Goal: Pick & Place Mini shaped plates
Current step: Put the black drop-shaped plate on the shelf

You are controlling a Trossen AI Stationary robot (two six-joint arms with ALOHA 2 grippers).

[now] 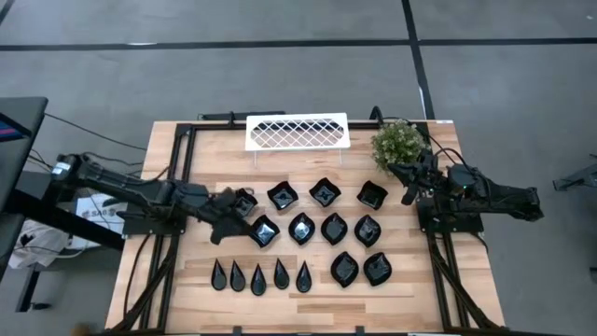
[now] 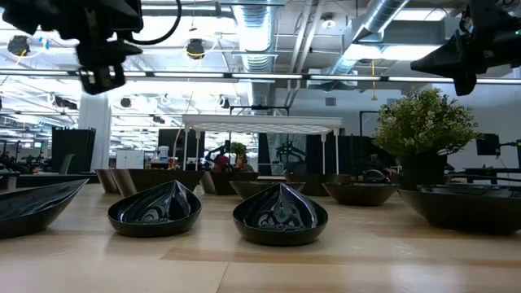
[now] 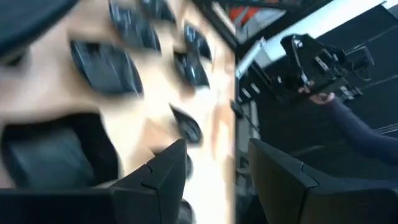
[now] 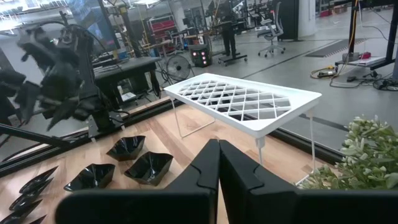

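On pale wood table (image 1: 187, 280), glossy black plates (image 1: 301, 228), white lattice rack (image 1: 297, 132)

Mini shaped plates (image 1: 301, 228): glossy black small dishes, all resting upright on table, spread in three loose rows in high view.

Far row: four wavy-edged squares, leftmost (image 1: 244, 201) partly under left arm, rightmost (image 1: 372, 195) near table's right side.

Middle row: square (image 1: 264, 231) at left, then three leaf/oval ones (image 1: 334, 228).

Near row: five narrow teardrops (image 1: 258, 277) side by side at left, two leaf-shaped dishes (image 1: 344, 269) at right.

Plates apart, none stacked.
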